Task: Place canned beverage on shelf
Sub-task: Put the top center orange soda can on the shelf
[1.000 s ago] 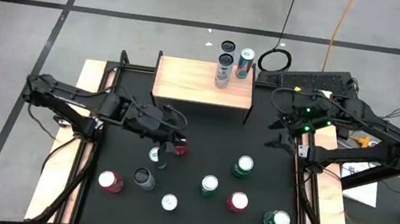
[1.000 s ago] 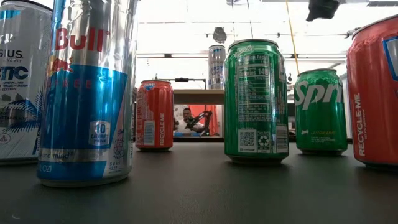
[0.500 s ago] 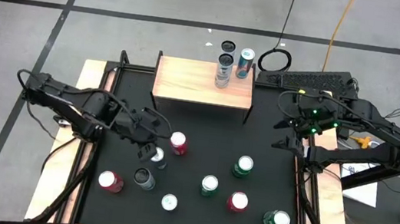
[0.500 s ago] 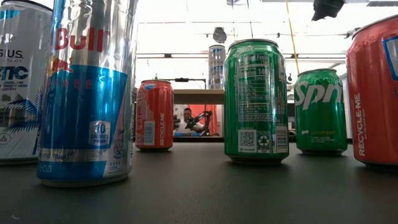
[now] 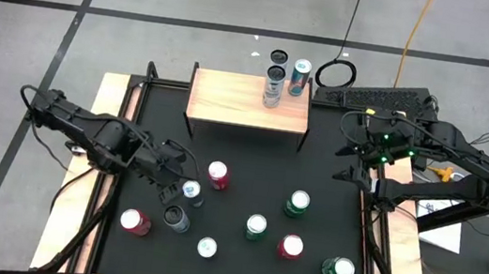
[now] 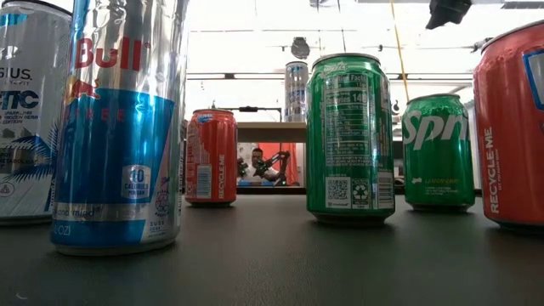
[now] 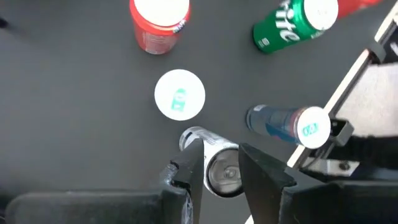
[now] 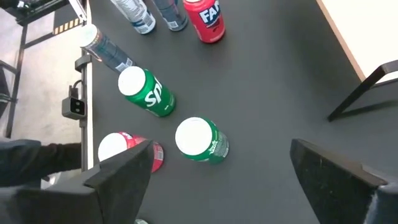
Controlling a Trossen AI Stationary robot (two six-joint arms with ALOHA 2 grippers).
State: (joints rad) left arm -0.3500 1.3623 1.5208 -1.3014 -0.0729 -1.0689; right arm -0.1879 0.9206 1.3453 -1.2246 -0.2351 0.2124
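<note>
The shelf (image 5: 230,102) stands at the table's far edge, with three cans (image 5: 273,89) near its far right corner. It shows small and distant in the low view, as the shelf (image 6: 270,132). Several cans stand on the black table. My left gripper (image 5: 170,188) hovers open at the left middle, beside a white-topped can (image 5: 190,190). In its wrist view the left gripper (image 7: 221,149) looks down on a grey can (image 7: 222,173) between its fingers and touches nothing. My right gripper (image 8: 227,177) is wide open above the table's right side, also seen as the right gripper (image 5: 345,167).
On the table stand red cans (image 5: 218,173) (image 5: 132,222) (image 5: 290,247), green cans (image 5: 298,202) (image 5: 255,226) (image 5: 338,269), a white-topped can (image 5: 206,247) and a dark-topped grey can (image 5: 176,218). Bare tabletop lies between the shelf and the cans.
My left gripper has drawn back from the red can toward the table's left and near edges, tipping further downward and rolling. The red can, half hidden before, now stands uncovered in its place. The gap between the fingers looks unchanged.
</note>
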